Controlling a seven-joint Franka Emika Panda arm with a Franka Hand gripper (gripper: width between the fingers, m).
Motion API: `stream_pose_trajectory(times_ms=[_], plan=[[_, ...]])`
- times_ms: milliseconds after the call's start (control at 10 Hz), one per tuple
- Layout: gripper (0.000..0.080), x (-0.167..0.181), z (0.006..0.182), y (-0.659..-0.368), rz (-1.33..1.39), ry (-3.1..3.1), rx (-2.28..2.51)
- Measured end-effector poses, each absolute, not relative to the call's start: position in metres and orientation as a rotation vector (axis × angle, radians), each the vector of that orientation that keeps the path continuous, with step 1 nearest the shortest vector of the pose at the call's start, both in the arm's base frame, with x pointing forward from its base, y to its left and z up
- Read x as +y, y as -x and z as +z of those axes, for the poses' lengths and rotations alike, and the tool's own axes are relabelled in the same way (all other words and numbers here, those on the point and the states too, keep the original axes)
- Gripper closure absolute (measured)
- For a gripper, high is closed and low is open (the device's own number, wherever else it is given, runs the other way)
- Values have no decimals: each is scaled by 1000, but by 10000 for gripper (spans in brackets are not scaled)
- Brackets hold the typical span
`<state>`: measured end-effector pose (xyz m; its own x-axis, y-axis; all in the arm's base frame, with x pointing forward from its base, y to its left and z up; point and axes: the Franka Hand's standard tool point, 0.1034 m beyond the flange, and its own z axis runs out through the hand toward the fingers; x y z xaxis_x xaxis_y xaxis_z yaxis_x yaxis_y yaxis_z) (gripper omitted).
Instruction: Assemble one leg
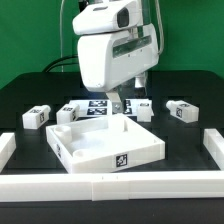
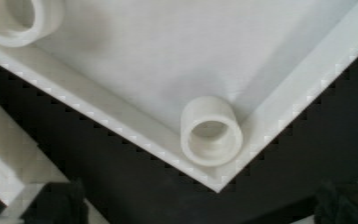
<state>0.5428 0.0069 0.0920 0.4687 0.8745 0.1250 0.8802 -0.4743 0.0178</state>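
directly above the tray's point(image 1: 100, 150) far rim, the arm hangs upright with its claw point(image 1: 116, 100) pointing straight down
its bulky white wrist fills the top of the exterior view, fingertips low beside the marker board point(image 1: 90, 106); whether the claw is wide or narrow i cannot tell. on the black tabletop point(image 1: 28, 96) lie the outer left leg point(image 1: 37, 117) and inner left leg point(image 1: 68, 113), then the inner right leg point(image 1: 145, 108) and outer right leg point(image 1: 181, 110). the wrist view looks into a tray corner with a socket point(image 2: 211, 132)

Tray point(image 1: 95, 158) white, b/w tag; leg point(image 1: 36, 117) white, b/w tag; table point(image 1: 20, 98) blk.
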Motion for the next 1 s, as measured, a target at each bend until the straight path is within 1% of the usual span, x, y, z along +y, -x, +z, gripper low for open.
stream_pose_trajectory(times_ms=[900,1000], plan=[[150,5,90,-542,-175,2650,-1583],[150,-3,88,-534,-163,2591,-1681]])
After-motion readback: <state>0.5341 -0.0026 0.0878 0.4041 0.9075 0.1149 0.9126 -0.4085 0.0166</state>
